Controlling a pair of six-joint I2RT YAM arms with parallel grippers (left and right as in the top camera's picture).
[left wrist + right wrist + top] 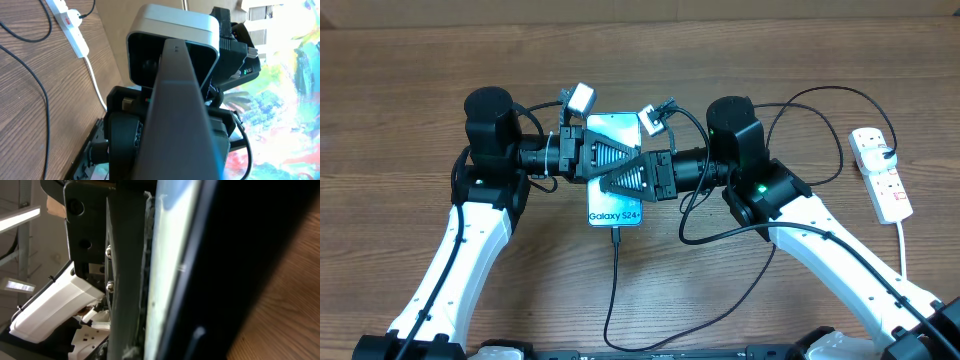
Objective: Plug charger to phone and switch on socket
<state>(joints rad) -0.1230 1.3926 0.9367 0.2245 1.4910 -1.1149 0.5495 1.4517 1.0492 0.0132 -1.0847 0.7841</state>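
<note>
The phone [616,213] is held up above the table's middle, its "Galaxy S24" text at the near short edge. The charger [614,290] is a thin black cable that runs from the front edge up to the phone's near edge, where its tip [616,236] meets the phone. My left gripper [620,155] reaches in from the left and my right gripper [615,183] from the right. Both lie across the phone, the left shut on it and the right still partly open. The left wrist view shows the phone [180,115] edge-on between the fingers. The socket [882,172] lies at the far right, apart from both grippers.
The socket also shows in the left wrist view [70,27], with its white cord [95,80] trailing off it. A white plug [888,152] sits in the socket. A thick black arm cable loops above the table right of the phone.
</note>
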